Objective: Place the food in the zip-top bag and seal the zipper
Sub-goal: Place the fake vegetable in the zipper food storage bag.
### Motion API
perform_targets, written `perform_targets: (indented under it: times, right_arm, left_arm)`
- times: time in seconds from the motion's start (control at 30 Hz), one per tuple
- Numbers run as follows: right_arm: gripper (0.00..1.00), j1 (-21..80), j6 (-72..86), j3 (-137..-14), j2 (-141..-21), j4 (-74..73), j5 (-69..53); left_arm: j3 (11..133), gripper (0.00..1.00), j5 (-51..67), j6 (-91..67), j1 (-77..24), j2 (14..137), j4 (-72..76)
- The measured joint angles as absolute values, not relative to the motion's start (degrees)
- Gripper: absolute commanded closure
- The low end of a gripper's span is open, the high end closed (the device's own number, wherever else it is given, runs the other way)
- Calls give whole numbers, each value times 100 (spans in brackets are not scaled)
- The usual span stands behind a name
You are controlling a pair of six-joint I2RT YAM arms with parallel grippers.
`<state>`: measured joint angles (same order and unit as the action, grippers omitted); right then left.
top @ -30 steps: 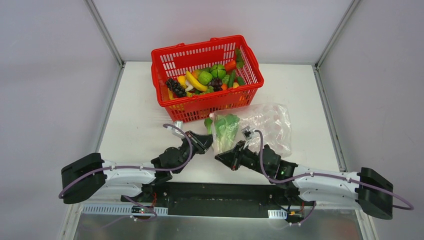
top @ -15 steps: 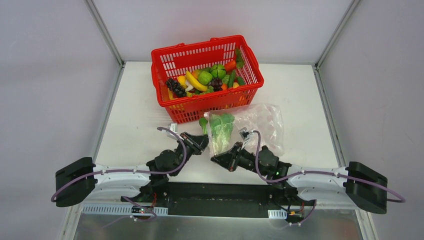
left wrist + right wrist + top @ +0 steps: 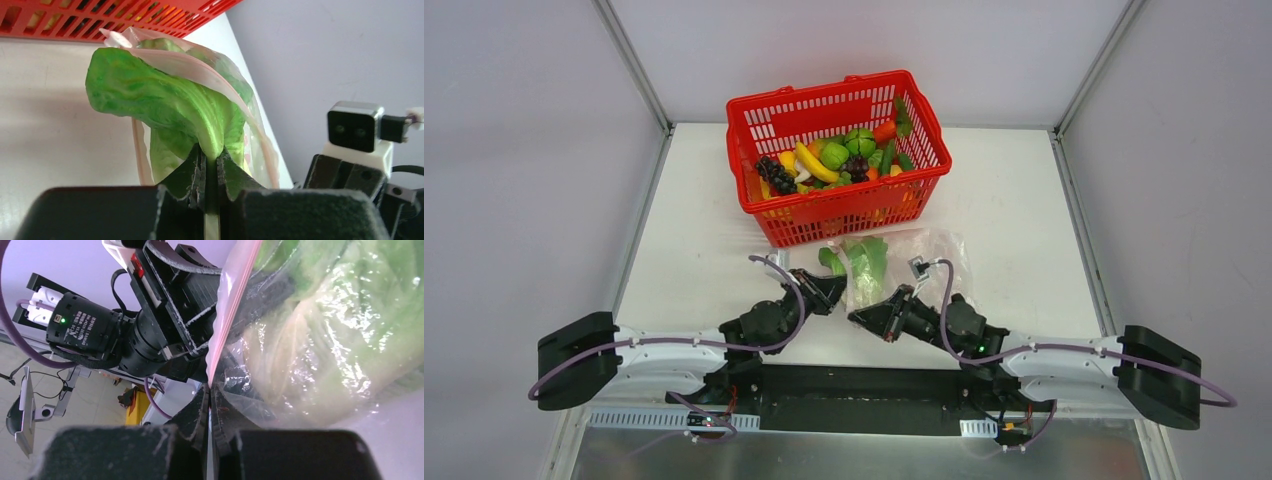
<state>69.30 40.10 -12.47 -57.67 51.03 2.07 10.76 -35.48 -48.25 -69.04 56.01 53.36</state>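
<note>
My left gripper point(image 3: 832, 292) point(image 3: 213, 159) is shut on the pale stem of the green-white cabbage point(image 3: 165, 97) point(image 3: 862, 262). The cabbage's leaves lie in the mouth of the clear zip-top bag point(image 3: 924, 255), lifted near the basket's front. One leaf point(image 3: 830, 260) sticks out to the left. The pink zipper strip point(image 3: 185, 64) runs over the leaves. My right gripper point(image 3: 861, 318) point(image 3: 210, 390) is shut on the bag's pink zipper edge point(image 3: 227, 305). The cabbage shows through the film point(image 3: 325, 335). More food point(image 3: 829, 160) lies in the basket.
A red mesh basket point(image 3: 854, 205) point(image 3: 115, 17) stands just behind the bag, filled with bananas, grapes, green and orange pieces. The left arm's wrist point(image 3: 100, 335) is close to the right gripper. The white table point(image 3: 1024, 220) ends at grey walls on both sides.
Both grippers and the bag have stayed in nearly the same place. The bag has bunched up smaller, and the cabbage still sits close to the basket's front wall.
</note>
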Motion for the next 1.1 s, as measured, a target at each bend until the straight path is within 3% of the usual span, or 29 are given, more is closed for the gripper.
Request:
perform_targets:
  times: [0.07,0.23,0.47,0.7,0.8,1.1]
  right_arm:
    - [98,6936,4053,-1103,-5577,5092,331]
    - [98,6938,4191,-794,-5328,5015,591]
    - [99,6947,4458,-469,-4906,5024,908]
    - [99,6919,4593,-255,-4390,4884,1247]
    - [99,6906,4606,-237,-4158,4724,1317]
    - [99,6851,4606,-217,-3857,4442,1380]
  left_arm:
    - [1079,68,-3441,-4762,-6904,5756,5341]
    - [1177,33,-3046,-4770,-6906,6506,5356]
    - [1214,18,-2757,-4856,-6904,6604,5164]
    - [1656,16,-2755,-4595,-6906,5218,3581]
    - [1778,27,-2860,-4578,-6906,4727,2836]
    - [1435,40,-2821,-5201,-6906,4899,1671]
